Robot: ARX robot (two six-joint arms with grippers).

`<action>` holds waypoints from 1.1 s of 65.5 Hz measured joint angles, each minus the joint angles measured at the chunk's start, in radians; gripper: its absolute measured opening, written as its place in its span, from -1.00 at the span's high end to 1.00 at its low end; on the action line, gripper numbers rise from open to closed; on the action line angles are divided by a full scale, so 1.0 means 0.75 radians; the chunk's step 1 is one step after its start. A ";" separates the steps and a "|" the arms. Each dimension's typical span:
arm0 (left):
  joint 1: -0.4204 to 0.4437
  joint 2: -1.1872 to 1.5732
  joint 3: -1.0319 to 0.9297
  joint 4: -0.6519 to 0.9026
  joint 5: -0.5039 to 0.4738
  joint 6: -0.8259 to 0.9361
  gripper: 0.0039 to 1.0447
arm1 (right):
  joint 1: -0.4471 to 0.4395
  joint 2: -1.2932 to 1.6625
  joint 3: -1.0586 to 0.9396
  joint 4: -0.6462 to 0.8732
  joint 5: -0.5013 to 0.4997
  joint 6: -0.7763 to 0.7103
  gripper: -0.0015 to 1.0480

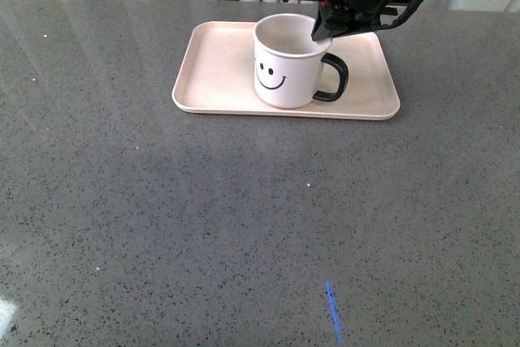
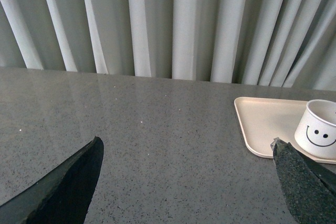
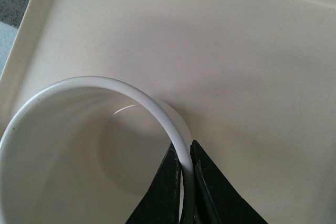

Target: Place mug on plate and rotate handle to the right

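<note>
The white mug (image 1: 286,67) with a black smiley face stands upright on the pale pink-beige plate (image 1: 219,62). Its black handle (image 1: 335,77) points to the right. My right gripper (image 1: 321,32) is shut on the mug's rim at the handle side, one finger inside and one outside. In the right wrist view the rim (image 3: 131,95) runs between the fingers (image 3: 165,182), with the plate (image 3: 236,51) underneath. My left gripper (image 2: 186,153) is open and empty over bare table, well to the left of the plate (image 2: 265,124) and mug (image 2: 319,129).
The grey speckled table (image 1: 203,217) spreads around the plate. White curtains (image 2: 168,24) hang behind the table's far edge. A short blue mark (image 1: 333,311) lies on the table near the front.
</note>
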 joint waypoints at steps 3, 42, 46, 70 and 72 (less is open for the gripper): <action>0.000 0.000 0.000 0.000 0.000 0.000 -0.83 | -0.005 0.005 0.020 -0.018 0.000 -0.004 0.97; 0.000 0.000 0.000 0.000 0.000 0.000 -0.83 | -0.065 0.152 0.428 -0.327 -0.261 -0.521 0.97; 0.000 0.000 0.000 0.000 0.000 -0.001 -0.83 | -0.065 0.164 0.450 -0.337 -0.280 -0.572 0.97; 0.000 0.000 0.000 0.000 0.000 0.000 -0.83 | -0.063 0.254 0.573 -0.452 -0.344 -0.777 0.97; 0.000 0.000 0.000 0.000 0.000 0.000 -0.83 | -0.063 0.256 0.573 -0.455 -0.344 -0.785 0.97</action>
